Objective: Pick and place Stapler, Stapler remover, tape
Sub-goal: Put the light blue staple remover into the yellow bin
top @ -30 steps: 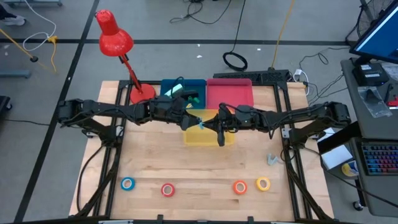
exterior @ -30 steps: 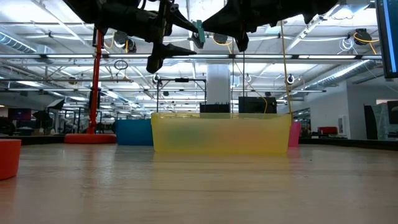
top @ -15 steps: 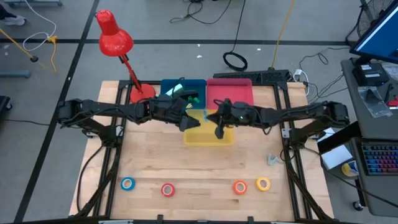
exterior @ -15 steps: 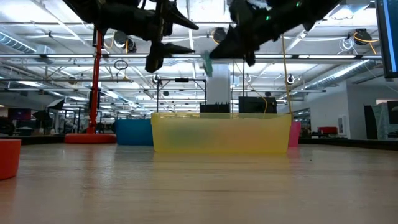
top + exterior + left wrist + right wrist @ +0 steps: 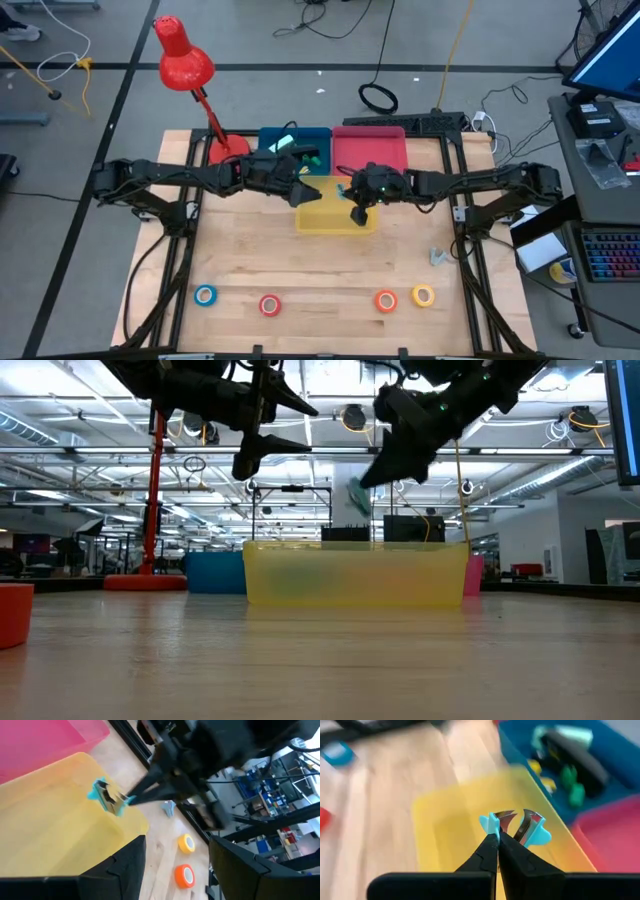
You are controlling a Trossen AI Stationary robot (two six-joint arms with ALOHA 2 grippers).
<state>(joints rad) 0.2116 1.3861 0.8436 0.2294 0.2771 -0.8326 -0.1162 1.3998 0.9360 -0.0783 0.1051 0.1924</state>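
Four tape rolls [image 5: 313,299] lie untouched along the near table edge; mid-table, right gripper [image 5: 498,839] pinches the teal staple remover [image 5: 516,827] above the yellow bin [image 5: 322,216], fingers pressed together; left gripper [image 5: 305,188] hovers beside, spread, empty; step in hand: placing; next calls for lowering, then releasing.

lamp [image 5: 184,62]: red, standing at the surface's far left corner, head leaning outward
surface [image 5: 250,270]: pale wood, lying under a black frame
cable [image 5: 378,97]: black coil lying on the floor behind the surface
keyboard [image 5: 608,256]: sitting on a desk at right
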